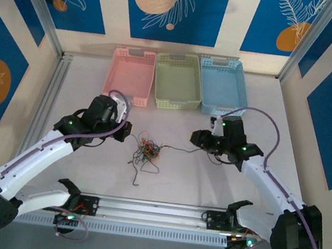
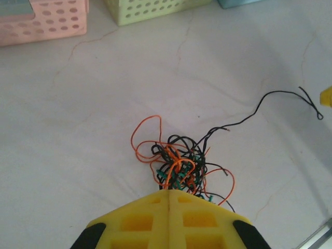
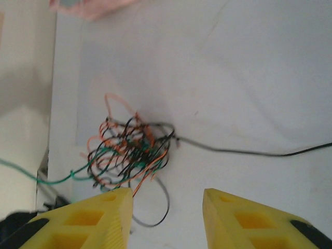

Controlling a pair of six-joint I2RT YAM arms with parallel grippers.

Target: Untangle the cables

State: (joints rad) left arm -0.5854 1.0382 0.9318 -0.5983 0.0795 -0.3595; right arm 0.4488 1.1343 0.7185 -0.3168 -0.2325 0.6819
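The cables (image 1: pixel 147 150) lie as a small knot of black, orange and green wires on the white table between my two arms. My left gripper (image 1: pixel 127 133) sits just left of the knot. In the left wrist view the left gripper (image 2: pixel 169 192) is shut, and a green strand of the cables (image 2: pixel 179 163) runs to its fingertips. My right gripper (image 1: pixel 199 140) hovers right of the knot. In the right wrist view the right gripper (image 3: pixel 166 193) is open and holds nothing, with the cables (image 3: pixel 129 150) beyond its left finger. One black cable (image 3: pixel 249 152) stretches away to the right.
Three baskets stand in a row at the back: pink (image 1: pixel 126 99), green (image 1: pixel 175 106) and blue (image 1: pixel 223 111). An aluminium rail (image 1: pixel 153 212) runs along the near edge between the arm bases. Frame posts and walls bound the table on both sides.
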